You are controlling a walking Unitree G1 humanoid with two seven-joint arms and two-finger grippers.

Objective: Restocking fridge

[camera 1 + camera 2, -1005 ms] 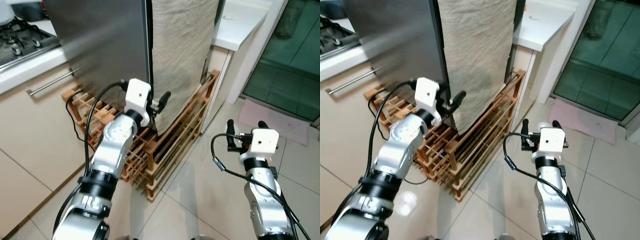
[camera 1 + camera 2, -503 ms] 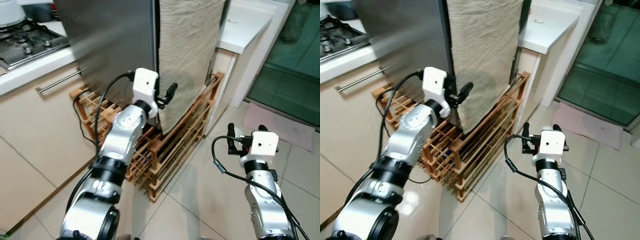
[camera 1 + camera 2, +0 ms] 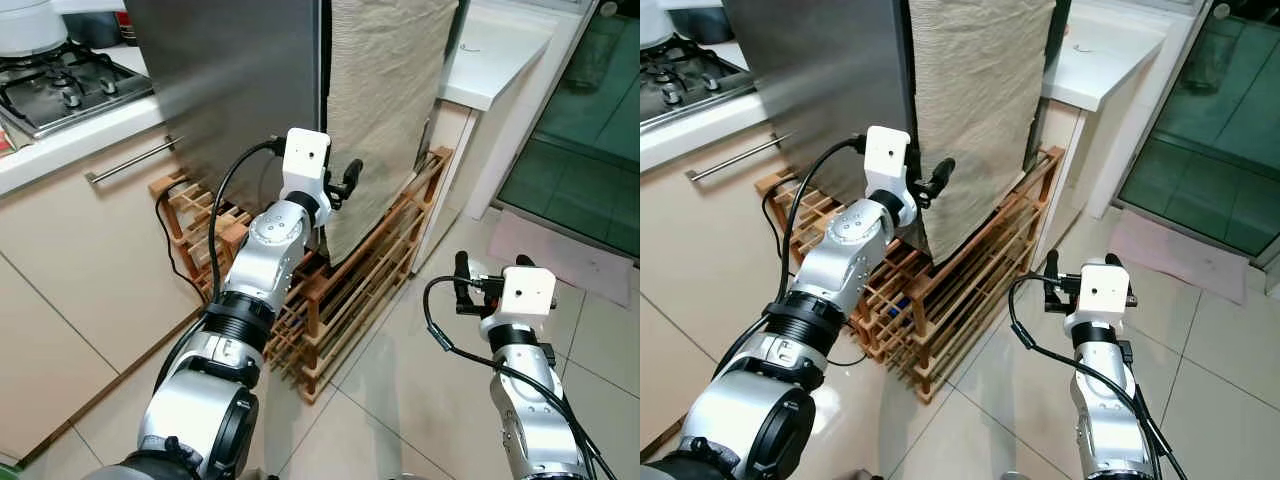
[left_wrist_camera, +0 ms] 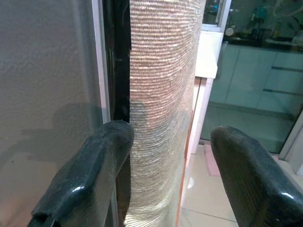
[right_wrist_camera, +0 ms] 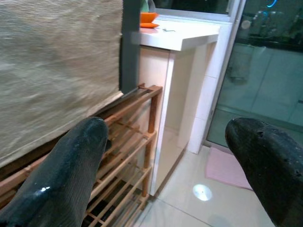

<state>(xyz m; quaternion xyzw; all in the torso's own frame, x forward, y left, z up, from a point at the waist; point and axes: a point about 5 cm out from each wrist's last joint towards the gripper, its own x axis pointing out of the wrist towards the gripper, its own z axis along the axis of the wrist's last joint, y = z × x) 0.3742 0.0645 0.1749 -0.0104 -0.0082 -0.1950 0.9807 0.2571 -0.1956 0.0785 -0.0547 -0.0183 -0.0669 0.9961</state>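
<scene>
The fridge (image 3: 230, 90) has a grey steel door, and a beige cloth (image 3: 385, 110) hangs down beside it. A dark gap (image 4: 118, 71) runs between the door's edge and the cloth. My left gripper (image 3: 338, 188) is raised to that gap, open, with nothing between its fingers (image 4: 94, 165); one finger is in front of the gap and the other in front of the cloth's far side. My right gripper (image 3: 490, 272) is held low over the floor to the right, open and empty, pointing toward the rack.
A wooden slatted rack (image 3: 360, 290) stands at the fridge's foot. A stove (image 3: 60, 85) and a drawer handle (image 3: 130, 160) are to the left. A white counter (image 3: 495, 50), a glass door (image 3: 600, 110) and a pink mat (image 3: 570, 250) lie right.
The view has shifted. My left gripper has reached closer to the gap beside the fridge door. The right gripper stays where it was.
</scene>
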